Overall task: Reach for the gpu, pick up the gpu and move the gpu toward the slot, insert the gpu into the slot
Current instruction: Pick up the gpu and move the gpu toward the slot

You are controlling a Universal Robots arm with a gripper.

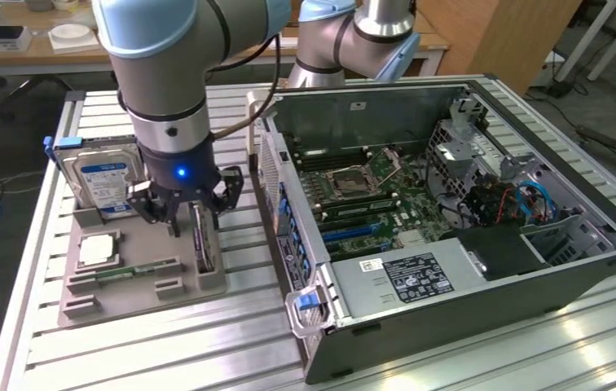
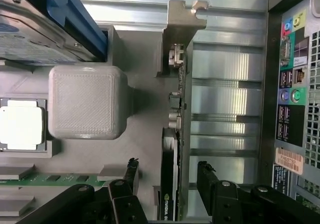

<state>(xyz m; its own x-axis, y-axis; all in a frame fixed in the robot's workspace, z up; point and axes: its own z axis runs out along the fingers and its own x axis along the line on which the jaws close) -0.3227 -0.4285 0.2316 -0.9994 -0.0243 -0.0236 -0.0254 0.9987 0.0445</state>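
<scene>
The gpu (image 1: pixel 204 248) stands on its edge in a grey holder (image 1: pixel 194 287) on the metal table, at the exterior view's left of the open computer case. My gripper (image 1: pixel 191 218) hangs straight down over it, open. In the wrist view the gpu (image 2: pixel 169 184) is seen edge-on, with a metal bracket at its far end. My gripper (image 2: pixel 167 164) straddles it there, one black finger (image 2: pixel 131 176) on each side, apart from the card. The slot (image 1: pixel 354 234) is among the blue and black connectors on the motherboard inside the case.
The holder also carries a hard drive (image 1: pixel 105 179) with a blue-white label, a square processor (image 1: pixel 99 248) and a green memory stick (image 1: pixel 132 270). The case (image 1: pixel 450 285) lies on its side, with its rear panel (image 2: pixel 292 108) close to the holder. A second arm base (image 1: pixel 346 41) stands behind.
</scene>
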